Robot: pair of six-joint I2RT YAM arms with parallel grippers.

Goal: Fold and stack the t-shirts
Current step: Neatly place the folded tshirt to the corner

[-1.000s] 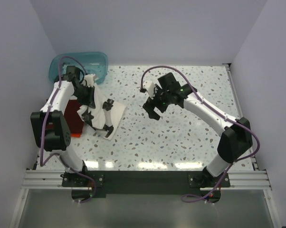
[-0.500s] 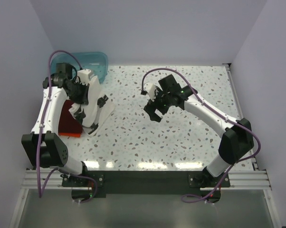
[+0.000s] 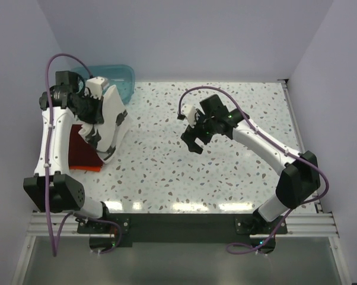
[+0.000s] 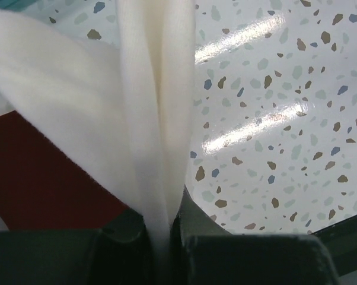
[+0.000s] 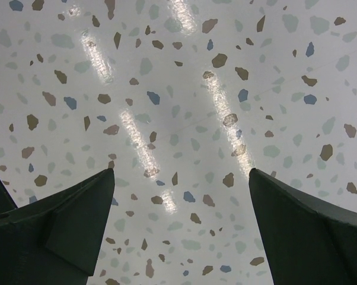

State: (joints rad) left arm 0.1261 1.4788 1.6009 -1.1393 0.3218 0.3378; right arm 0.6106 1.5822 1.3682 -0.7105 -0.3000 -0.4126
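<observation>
The left gripper [image 3: 96, 113] is seen at the far left of the table [image 3: 226, 178], raised above its surface, with its jaws pressed together on a gathered fold of the cream-white t-shirt [image 3: 113, 113]. In the left wrist view the same gripper [image 4: 161, 231] is shown with both dark fingers [image 4: 125, 237] closed tight against the cloth, so that only a narrow pinched ridge of the cream-white t-shirt [image 4: 149, 119] passes between them and widens as it falls away. The shirt is held hanging, its lower end draped down to the table just to the right of the dark red t-shirt [image 3: 80, 148], which lies flat as a folded rectangle at the left edge. In the left wrist view the dark red t-shirt [image 4: 42, 172] is seen behind and to the left of the hanging cream cloth. A thin strip of the orange t-shirt [image 3: 86, 169] is visible along the near edge of the red one. A teal tub [image 3: 118, 76] stands in the far left corner, just beyond the raised cloth. The right gripper [image 3: 193, 139] is held over the middle of the table, well apart from the shirts. In the right wrist view its fingers [image 5: 66, 228] are spread wide, nothing is held between them, and only speckled tabletop is seen beneath.
</observation>
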